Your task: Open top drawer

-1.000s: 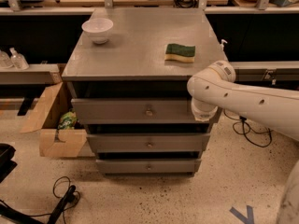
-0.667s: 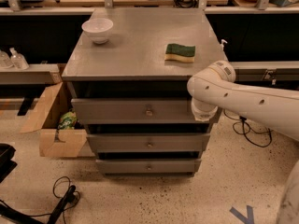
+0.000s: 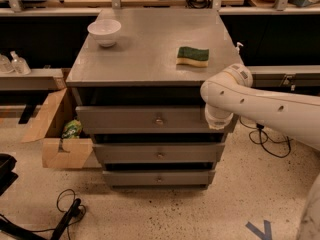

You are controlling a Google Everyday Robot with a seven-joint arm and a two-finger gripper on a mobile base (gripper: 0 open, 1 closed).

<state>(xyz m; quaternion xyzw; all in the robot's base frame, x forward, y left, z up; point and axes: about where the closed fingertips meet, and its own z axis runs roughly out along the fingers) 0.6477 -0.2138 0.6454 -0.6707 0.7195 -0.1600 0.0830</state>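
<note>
1. Logged the top drawer (image 3: 125, 119) as the uppermost of three grey fronts in the cabinet (image 3: 150, 59), directly under the slab. Noted it as the widest front, with its long axis running left to right. Saw no interior; judged it shut or barely drawn.
2. Found the knob (image 3: 159, 120) at the centre of that front: small, round, metallic, with nothing touching it.
3. Located the gripper (image 3: 218, 120) at the end of the white arm (image 3: 270, 109), at or just before the right end of the top drawer's front, at about knob height. Could not tell whether open, closed or clamped on anything.
4. Placed the knob to the left of the gripper in the view, along the front's long axis and apart from it. Judged a sideways shift toward centre necessary before any grasp, then a pull straight out, across that axis.
5. Counted two lower drawers (image 3: 160, 154) beneath, narrower, each with its own knob; not wanted.
6. Recorded on the cabinet a white bowl (image 3: 104, 31) at rear left and a sponge (image 3: 193, 56) at right, both above the working line.
7. Noted a cardboard box (image 3: 55, 134) on the floor, left of the cabinet.
</note>
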